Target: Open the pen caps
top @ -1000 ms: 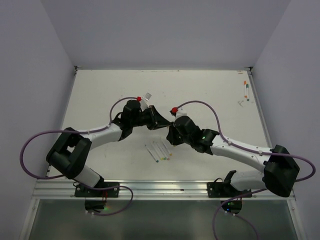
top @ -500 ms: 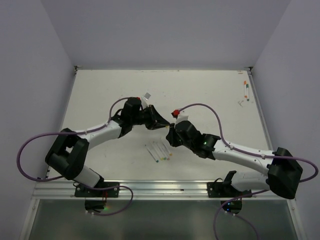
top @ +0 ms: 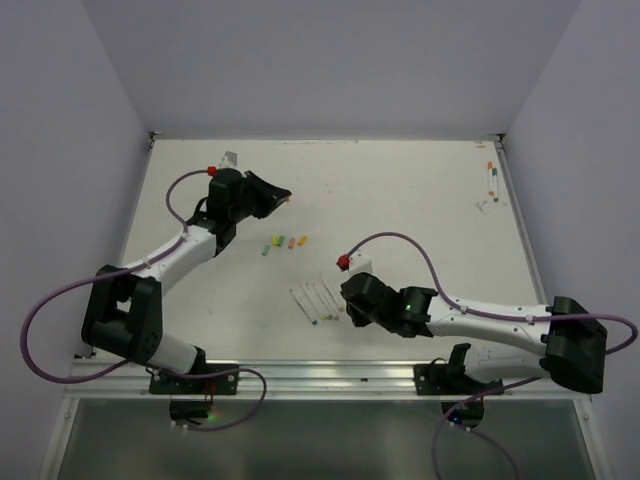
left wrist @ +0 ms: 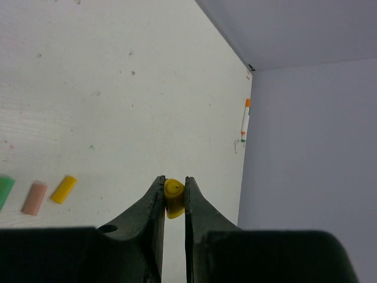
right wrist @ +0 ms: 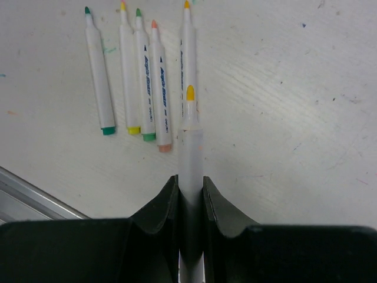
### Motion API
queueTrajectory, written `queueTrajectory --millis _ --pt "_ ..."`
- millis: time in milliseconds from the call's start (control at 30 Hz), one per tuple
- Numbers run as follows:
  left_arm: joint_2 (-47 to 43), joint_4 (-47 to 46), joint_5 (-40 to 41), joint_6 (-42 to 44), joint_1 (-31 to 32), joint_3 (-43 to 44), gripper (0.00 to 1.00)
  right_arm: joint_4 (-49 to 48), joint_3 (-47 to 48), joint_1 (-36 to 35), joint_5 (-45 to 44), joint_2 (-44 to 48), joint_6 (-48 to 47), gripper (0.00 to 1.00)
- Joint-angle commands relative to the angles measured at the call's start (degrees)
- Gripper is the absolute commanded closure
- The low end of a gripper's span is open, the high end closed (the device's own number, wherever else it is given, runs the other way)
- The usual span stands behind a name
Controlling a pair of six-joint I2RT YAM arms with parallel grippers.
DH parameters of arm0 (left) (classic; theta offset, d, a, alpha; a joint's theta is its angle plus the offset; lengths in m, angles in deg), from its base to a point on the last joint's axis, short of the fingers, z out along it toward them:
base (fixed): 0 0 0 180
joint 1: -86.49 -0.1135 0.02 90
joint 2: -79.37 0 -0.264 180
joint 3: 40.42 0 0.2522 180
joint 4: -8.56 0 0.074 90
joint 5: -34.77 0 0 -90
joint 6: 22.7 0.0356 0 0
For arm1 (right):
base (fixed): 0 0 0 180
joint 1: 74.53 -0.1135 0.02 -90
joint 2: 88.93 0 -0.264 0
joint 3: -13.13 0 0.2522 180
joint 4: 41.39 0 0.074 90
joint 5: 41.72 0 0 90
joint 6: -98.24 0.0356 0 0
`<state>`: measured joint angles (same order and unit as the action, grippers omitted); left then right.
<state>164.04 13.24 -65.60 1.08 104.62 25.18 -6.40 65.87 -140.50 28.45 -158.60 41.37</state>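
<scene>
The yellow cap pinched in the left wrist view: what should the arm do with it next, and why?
Probably lower it and let go beside the loose caps on the table. The left end effector is shut on the yellow cap, free of any pen, and the other pulled caps lie together nearby, so this one likely joins them.

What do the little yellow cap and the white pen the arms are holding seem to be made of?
The yellow cap in the left end effector looks like smooth moulded plastic: even colour, slight sheen, hollow end. The pen in the right end effector seems matte white plastic, slightly translucent; its yellow tip may be felt.
</scene>
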Motion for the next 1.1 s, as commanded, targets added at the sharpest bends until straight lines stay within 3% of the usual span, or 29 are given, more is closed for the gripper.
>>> queueTrajectory --millis 0,200,300,467,733,967,1067 --pt "-2.2 1.0 1.2 6.1 0.6 3.3 1.00 1.2 2.4 0.3 -5.5 3.3 -0.9 1.00" --pt "-3.4 4.4 1.1 17.4 3.3 3.1 1.00 1.4 7.4 5.9 -3.4 -3.5 -3.7 1.00" --pt "-2.3 7.8 4.8 22.2 6.6 4.2 1.00 -2.5 6.9 7.4 -0.8 -6.7 -4.4 1.00" --pt "-2.5 8.6 7.8 24.9 9.7 2.8 1.00 -11.6 4.4 12.5 7.4 -11.2 -8.0 1.00" --pt "-0.3 9.0 6.1 29.6 10.3 4.4 1.00 -15.4 4.1 13.1 8.0 -17.0 -9.8 0.99" --pt "0.2 13.8 8.5 31.8 11.0 6.3 1.00 -19.0 1.8 13.2 8.9 -19.0 -8.2 0.92" --pt "0.0 13.7 9.3 31.9 11.4 5.7 1.00 -19.4 1.6 13.2 9.5 -20.0 -8.0 0.85"
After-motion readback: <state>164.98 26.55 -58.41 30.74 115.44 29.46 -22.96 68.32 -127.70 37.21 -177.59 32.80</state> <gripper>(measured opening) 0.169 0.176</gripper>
